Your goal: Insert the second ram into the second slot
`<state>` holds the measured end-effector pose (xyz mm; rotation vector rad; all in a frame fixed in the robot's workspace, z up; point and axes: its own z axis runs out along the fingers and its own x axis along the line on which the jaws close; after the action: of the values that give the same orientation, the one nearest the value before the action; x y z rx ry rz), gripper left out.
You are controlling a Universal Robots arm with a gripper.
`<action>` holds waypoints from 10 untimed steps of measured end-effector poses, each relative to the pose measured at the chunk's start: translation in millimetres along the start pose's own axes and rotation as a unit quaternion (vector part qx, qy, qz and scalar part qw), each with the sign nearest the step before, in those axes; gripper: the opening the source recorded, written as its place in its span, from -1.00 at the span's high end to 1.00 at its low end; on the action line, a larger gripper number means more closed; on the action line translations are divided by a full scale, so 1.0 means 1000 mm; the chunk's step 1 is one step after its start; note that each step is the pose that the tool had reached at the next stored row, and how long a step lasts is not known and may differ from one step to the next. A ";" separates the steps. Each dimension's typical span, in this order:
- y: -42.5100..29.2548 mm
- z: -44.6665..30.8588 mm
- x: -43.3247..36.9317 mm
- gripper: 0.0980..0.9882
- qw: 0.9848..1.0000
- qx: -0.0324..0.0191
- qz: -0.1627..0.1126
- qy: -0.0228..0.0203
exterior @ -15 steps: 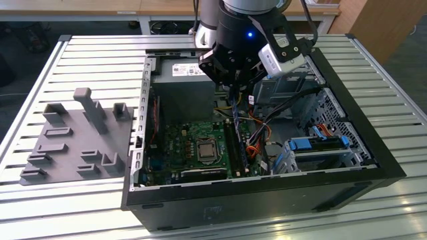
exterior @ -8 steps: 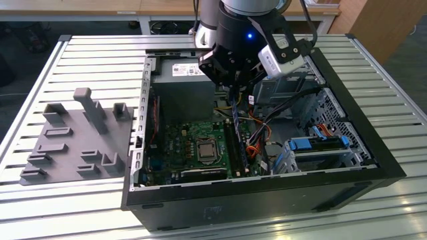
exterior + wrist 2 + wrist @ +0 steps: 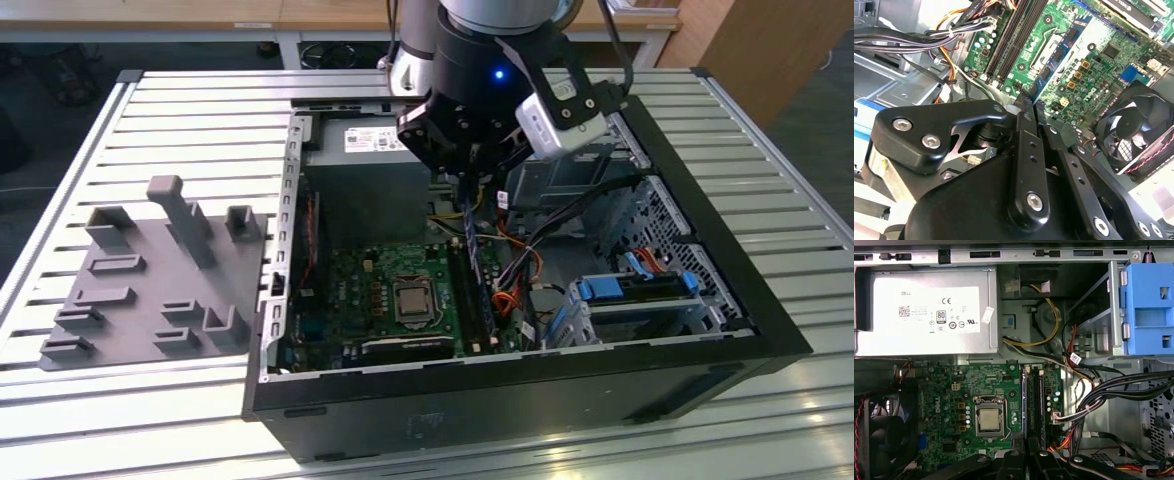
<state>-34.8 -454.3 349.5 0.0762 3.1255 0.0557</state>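
**Exterior view, left to right:** grey fixture (image 3: 147,275) on the slatted counter (image 3: 200,110); open case (image 3: 534,370); gripper (image 3: 467,180) above the motherboard (image 3: 387,290); blue drive latch (image 3: 638,288).

The gripper's fingers are clamped on the ram (image 3: 1023,405). The ram hangs edge-down above the slots (image 3: 1035,405), beside the processor socket (image 3: 989,419) and seemingly parallel to them.

A sound insertion likely requires the ram kept upright, lined up with the second of the slots, and pressed evenly along its length, clear of the cables (image 3: 1104,400).
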 end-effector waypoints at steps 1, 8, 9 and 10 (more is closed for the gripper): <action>0.0000 0.0002 0.0000 0.91 1.000 0.000 0.000 0.000; -0.0001 0.0018 0.0000 0.91 1.000 0.000 0.000 0.000; -0.0001 0.0021 0.0000 0.91 1.000 0.000 0.000 0.000; -0.0001 0.0023 0.0000 0.91 1.000 0.000 0.000 0.000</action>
<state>-34.8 -454.3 347.2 0.0758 3.1255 0.0556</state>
